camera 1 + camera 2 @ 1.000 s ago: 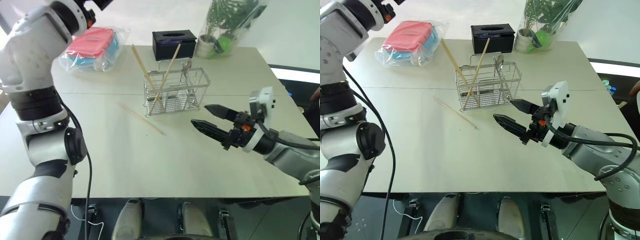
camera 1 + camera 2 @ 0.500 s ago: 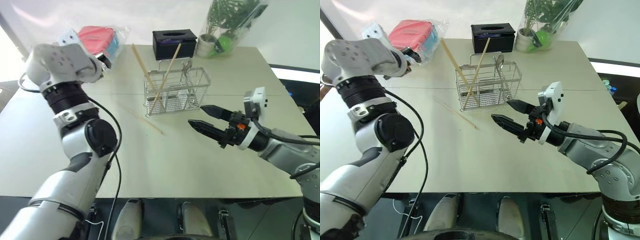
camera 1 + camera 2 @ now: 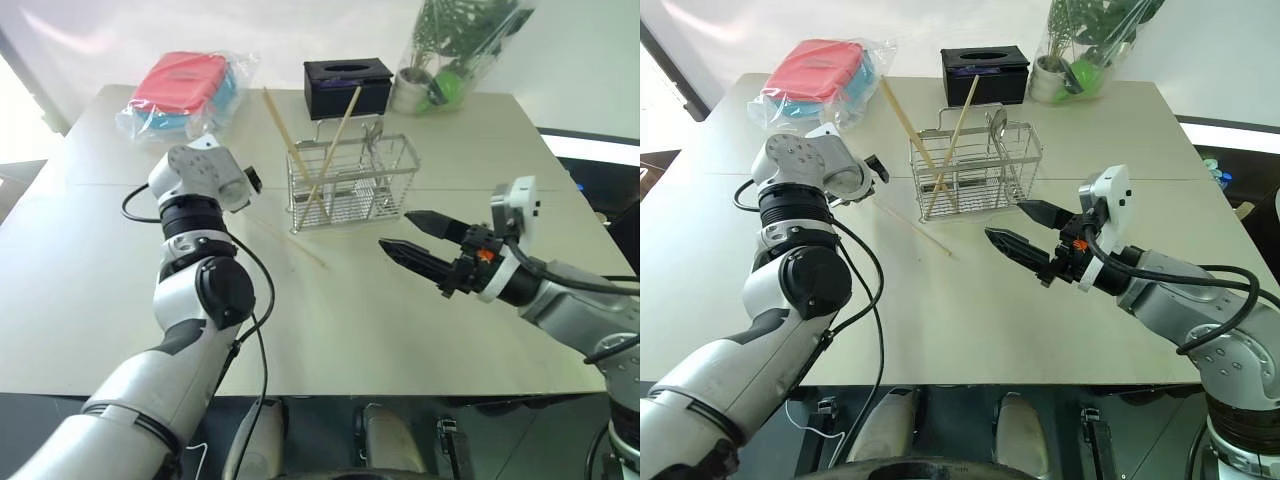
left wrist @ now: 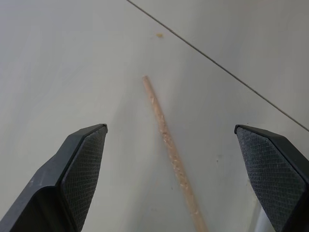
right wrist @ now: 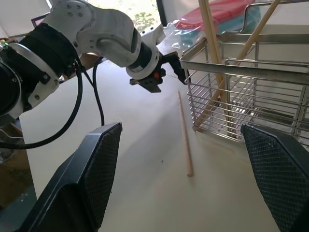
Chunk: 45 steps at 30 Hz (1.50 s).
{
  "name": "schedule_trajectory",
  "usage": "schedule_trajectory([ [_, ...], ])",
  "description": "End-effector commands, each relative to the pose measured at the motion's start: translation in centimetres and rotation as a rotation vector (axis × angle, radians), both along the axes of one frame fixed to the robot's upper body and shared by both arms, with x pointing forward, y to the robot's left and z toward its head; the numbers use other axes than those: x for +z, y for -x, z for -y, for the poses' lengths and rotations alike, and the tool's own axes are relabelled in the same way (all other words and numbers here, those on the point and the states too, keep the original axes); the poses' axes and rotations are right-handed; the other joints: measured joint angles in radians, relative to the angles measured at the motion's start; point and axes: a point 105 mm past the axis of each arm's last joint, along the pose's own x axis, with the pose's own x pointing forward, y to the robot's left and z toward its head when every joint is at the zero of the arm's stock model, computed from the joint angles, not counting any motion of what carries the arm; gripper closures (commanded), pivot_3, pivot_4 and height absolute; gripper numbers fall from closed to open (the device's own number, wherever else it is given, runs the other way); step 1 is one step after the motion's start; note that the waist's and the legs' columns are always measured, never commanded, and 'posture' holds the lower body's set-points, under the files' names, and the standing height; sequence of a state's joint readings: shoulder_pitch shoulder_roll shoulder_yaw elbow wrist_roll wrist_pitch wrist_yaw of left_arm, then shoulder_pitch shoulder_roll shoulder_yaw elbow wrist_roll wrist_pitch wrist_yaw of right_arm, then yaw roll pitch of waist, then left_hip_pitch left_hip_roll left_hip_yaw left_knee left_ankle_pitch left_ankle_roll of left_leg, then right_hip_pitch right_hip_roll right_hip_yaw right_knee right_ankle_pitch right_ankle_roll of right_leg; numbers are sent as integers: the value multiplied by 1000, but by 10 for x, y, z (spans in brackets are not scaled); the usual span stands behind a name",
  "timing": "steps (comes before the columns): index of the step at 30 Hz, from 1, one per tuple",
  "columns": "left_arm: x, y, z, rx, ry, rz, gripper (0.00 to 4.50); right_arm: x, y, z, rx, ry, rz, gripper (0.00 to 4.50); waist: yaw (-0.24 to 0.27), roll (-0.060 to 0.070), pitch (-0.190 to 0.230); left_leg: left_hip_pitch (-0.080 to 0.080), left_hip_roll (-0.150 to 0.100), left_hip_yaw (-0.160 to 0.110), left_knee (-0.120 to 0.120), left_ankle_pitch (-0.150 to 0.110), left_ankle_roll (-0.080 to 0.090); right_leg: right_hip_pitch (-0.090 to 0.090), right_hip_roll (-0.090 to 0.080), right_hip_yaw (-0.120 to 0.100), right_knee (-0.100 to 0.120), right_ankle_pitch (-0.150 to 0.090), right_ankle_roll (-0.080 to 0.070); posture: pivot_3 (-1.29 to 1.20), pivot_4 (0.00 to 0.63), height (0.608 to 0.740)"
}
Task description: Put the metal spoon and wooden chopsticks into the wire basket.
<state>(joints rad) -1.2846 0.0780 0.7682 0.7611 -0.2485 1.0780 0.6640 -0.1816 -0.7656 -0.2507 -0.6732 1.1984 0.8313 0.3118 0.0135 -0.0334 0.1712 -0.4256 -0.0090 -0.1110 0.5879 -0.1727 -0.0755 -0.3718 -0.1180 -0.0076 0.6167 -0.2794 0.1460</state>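
Observation:
The wire basket stands at the table's middle back. Two wooden chopsticks lean upright in it, crossing below the rim. The metal spoon stands in it too, its shiny bowl up at the right side. A third chopstick lies flat on the table in front of the basket's left corner. My left gripper hangs open just over that stick's far end, and in the left wrist view the stick runs between its wide-spread fingers. My right gripper hovers open and empty to the right of the basket.
A black tissue box sits behind the basket. A bagged red and blue container lies at the back left. A potted plant in plastic wrap is at the back right.
My left arm has swung down from high at the upper left to just above the table, over the lying chopstick's far end. The right gripper has stayed where it was.

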Motion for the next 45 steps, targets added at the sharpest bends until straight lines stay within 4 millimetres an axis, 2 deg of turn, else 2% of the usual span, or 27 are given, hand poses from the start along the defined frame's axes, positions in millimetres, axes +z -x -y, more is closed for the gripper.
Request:
schedule_trajectory([
  [1,-2,-5,1,4,-14,18,45,11,7,-1,-1,-14,52,405,0,0,0,0,0,0,0,0,0,0,0,0,0,0,0,0,150,710],
  [7,-22,-8,2,13,-21,-9,45,12,7,0,-21,-21,60,405,-1,2,-2,1,0,0,0,0,0,1,0,0,0,0,0,0,150,710],
  [8,-25,-8,1,21,-21,-16,279,12,7,1,-23,-22,61,405,-1,3,-2,1,0,0,0,0,0,1,0,0,0,0,0,0,150,710],
  [11,-30,-8,-2,41,-17,-24,1358,12,7,1,-28,-23,60,405,-1,4,-3,3,0,0,0,0,0,3,0,0,0,0,0,0,150,710],
  [16,-31,-8,-1,55,1,-27,3848,12,7,3,-35,-25,63,405,3,5,-3,4,0,0,1,0,0,5,0,0,0,0,0,0,150,710],
  [17,-30,-9,-1,56,3,-26,4469,12,7,3,-35,-26,64,405,4,5,-3,4,0,0,1,0,0,5,-1,0,0,0,0,0,150,710],
  [23,-21,-11,-6,70,14,-5,4469,13,5,4,-38,-29,68,405,2,5,-3,4,0,0,1,0,0,5,-1,0,0,0,0,0,150,710],
  [27,-16,-11,-18,96,0,8,4469,14,4,5,-38,-27,69,405,0,5,-3,4,0,0,1,0,0,5,-1,0,0,0,0,0,150,710],
  [30,9,-16,-57,145,-85,123,4469,14,3,5,-32,-24,68,405,-6,4,-2,3,0,0,1,0,0,4,-1,0,0,0,0,0,150,710],
  [34,45,-21,-86,165,-40,325,4469,11,4,7,-27,-11,59,405,-12,4,-2,1,0,0,-1,0,0,-1,0,0,2,0,0,0,150,710],
  [38,88,-16,-123,139,-167,585,4469,9,7,14,-28,5,42,405,-9,4,-2,1,0,0,-3,0,0,-1,0,0,1,0,0,0,150,710],
  [40,116,-11,-129,87,-211,750,4469,8,8,16,-30,15,37,405,-7,4,-2,1,0,0,-3,0,0,-1,0,0,1,0,0,0,150,710],
  [42,147,-3,-125,15,-231,914,4469,6,9,19,-34,32,32,405,0,3,-2,1,0,0,-3,0,-1,0,-1,0,1,1,-1,0,150,710],
  [44,191,10,-110,-82,-115,1129,4469,3,9,22,-39,41,24,405,5,2,-2,1,0,0,-2,1,-1,0,-1,0,0,1,-1,0,150,710],
  [45,222,21,-101,-143,-80,1258,4469,2,10,23,-42,43,21,405,6,2,-1,0,0,0,-1,1,-1,1,0,0,-1,1,-1,0,150,710],
])
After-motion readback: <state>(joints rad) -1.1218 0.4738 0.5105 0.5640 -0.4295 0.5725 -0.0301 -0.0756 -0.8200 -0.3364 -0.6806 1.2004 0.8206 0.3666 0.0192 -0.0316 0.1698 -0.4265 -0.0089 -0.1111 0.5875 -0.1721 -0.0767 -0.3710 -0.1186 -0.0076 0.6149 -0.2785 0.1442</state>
